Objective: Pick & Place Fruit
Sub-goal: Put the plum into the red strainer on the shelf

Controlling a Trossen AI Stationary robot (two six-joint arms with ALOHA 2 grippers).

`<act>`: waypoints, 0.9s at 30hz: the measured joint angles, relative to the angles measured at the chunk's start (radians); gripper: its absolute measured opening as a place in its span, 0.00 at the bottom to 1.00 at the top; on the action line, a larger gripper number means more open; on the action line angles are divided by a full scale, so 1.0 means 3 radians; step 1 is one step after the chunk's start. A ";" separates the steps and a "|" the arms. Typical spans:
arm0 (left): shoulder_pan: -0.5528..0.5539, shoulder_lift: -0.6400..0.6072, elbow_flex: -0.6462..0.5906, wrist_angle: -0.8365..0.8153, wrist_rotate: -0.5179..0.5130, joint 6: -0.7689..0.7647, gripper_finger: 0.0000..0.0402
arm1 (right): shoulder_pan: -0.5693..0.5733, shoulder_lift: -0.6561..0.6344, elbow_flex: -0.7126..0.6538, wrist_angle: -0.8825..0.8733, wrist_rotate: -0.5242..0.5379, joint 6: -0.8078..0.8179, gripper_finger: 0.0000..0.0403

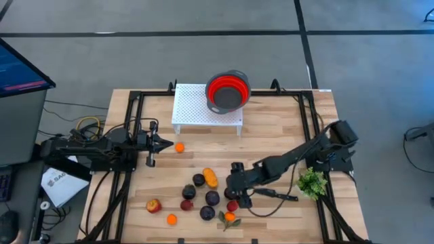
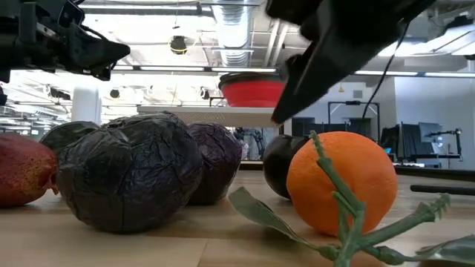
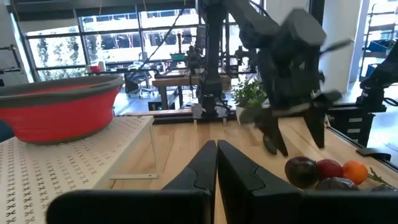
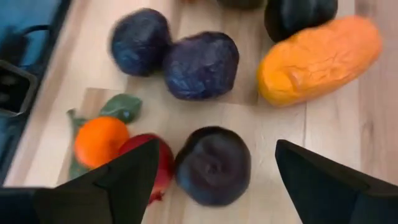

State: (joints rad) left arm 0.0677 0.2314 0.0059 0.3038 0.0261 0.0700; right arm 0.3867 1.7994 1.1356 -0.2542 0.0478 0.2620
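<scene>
Fruit lies clustered on the bench (image 1: 285,135) in the lower middle of the high view, and the right tool (image 1: 239,193) hangs directly over the cluster's right edge. Its fingers are spread wide, with nothing held. In the right wrist view a dark purple plum (image 4: 213,165) sits squarely between those open fingers, so my judgement is that the coming move is a straight drop onto it. A red fruit (image 4: 155,163) touches the plum on one side, which leaves little room for that finger.

Counting from above: five dark purple pieces, two red ones, two small oranges, one long orange fruit (image 1: 211,177), one red-yellow fruit (image 1: 154,205), and one orange with leaves (image 1: 229,217). The long fruit's axis runs roughly up-down in the high view.

One small orange (image 1: 179,147) sits apart at the middle left, just off the tip of the left tool (image 1: 161,143), whose fingers are pressed together and empty. The left arm is nearer that piece; the right arm is nearer most of the rest.

A red bowl (image 1: 227,91) stands on a white rack (image 1: 196,112) at the upper middle, well apart from the cluster.
</scene>
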 joint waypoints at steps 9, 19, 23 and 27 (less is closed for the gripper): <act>0.0000 0.0013 0.0000 0.0023 0.0002 -0.0023 0.02 | 0.0028 0.0324 0.0089 -0.0101 0.0033 0.0488 0.75; -0.0001 0.0013 0.0000 0.0040 0.0019 -0.0024 0.02 | 0.0065 0.0350 0.0089 -0.0265 0.0351 0.0666 0.57; -0.0001 0.0014 0.0000 0.0042 0.0019 -0.0024 0.02 | 0.0042 0.0350 0.0089 -0.0262 0.0379 0.0675 0.50; -0.0001 0.0014 0.0000 0.0042 0.0017 -0.0024 0.02 | -0.0034 0.0192 0.0172 -0.0303 0.0371 0.0699 0.51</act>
State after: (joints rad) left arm 0.0673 0.2356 0.0059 0.3164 0.0312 0.0628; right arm 0.3764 1.8570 1.1871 -0.3450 0.1590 0.4717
